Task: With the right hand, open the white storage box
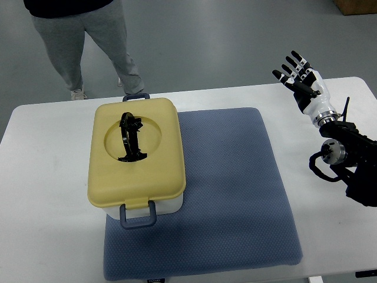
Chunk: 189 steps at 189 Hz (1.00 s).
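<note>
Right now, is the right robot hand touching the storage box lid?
Apart. The top view shows the right robot hand raised with fingers spread at the table's far right, a wide stretch of blue mat separating it from the yellow lid.

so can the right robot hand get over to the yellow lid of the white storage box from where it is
Probably yes. The right robot hand is raised and open at the table's far right, and only the flat blue-grey mat lies between it and the yellow lid; nothing stands in the way.

The right hand [302,78] has black-and-white segmented fingers [293,59], a white wrist and a black cabled forearm.
</note>
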Each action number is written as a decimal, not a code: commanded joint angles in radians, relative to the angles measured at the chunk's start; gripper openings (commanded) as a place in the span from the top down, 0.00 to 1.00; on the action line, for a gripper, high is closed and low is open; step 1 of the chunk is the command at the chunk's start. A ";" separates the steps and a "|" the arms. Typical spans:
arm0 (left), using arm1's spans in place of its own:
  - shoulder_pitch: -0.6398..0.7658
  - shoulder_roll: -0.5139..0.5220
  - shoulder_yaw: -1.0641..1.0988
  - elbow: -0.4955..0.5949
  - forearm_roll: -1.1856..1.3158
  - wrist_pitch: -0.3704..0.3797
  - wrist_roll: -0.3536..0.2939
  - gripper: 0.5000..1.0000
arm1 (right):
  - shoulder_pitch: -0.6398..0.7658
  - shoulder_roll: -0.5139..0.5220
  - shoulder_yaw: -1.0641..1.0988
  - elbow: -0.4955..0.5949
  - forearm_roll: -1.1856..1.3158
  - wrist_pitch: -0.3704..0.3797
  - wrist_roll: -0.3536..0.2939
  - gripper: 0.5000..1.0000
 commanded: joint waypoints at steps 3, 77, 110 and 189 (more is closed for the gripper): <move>0.000 0.000 0.000 0.000 0.001 0.000 0.000 0.00 | 0.000 -0.001 0.001 0.000 0.000 0.000 0.000 0.15; 0.006 0.000 0.003 0.000 0.001 0.000 0.000 0.00 | 0.000 0.000 -0.001 0.000 0.000 0.000 0.000 0.15; 0.006 0.000 0.001 0.002 0.001 0.000 0.000 0.00 | 0.000 0.000 -0.001 0.000 0.000 0.000 0.000 0.15; -0.002 0.000 0.000 0.000 0.001 0.000 0.000 0.00 | 0.000 -0.007 -0.002 0.000 -0.011 -0.003 0.002 0.15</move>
